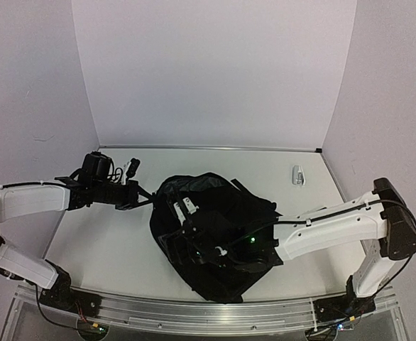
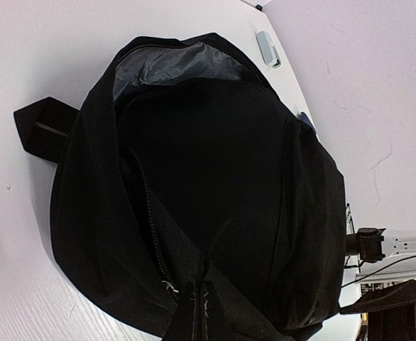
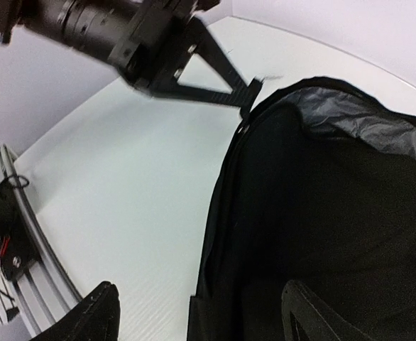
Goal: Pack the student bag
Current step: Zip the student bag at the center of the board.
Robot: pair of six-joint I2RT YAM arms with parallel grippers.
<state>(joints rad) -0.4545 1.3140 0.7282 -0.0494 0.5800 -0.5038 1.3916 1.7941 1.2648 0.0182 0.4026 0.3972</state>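
Note:
The student bag (image 1: 222, 227), a large black backpack, lies in the middle of the table with its mouth gaping and its grey lining (image 2: 172, 64) showing. My left gripper (image 1: 148, 195) reaches in from the left. It is shut on the bag's black rim fabric (image 2: 202, 288) beside the zipper and holds that edge up. My right gripper (image 1: 187, 238) hovers over the bag's near-left side. It is open wide (image 3: 201, 305), with one finger (image 3: 94, 316) over the table and the other over the bag (image 3: 336, 213), gripping nothing. What is inside the bag is dark and cannot be made out.
A small white object (image 1: 298, 175) lies at the back right of the table. The bag's black top loop (image 2: 41, 128) sticks out on the table. An aluminium rail (image 1: 194, 312) runs along the near edge. White walls close in the back and sides.

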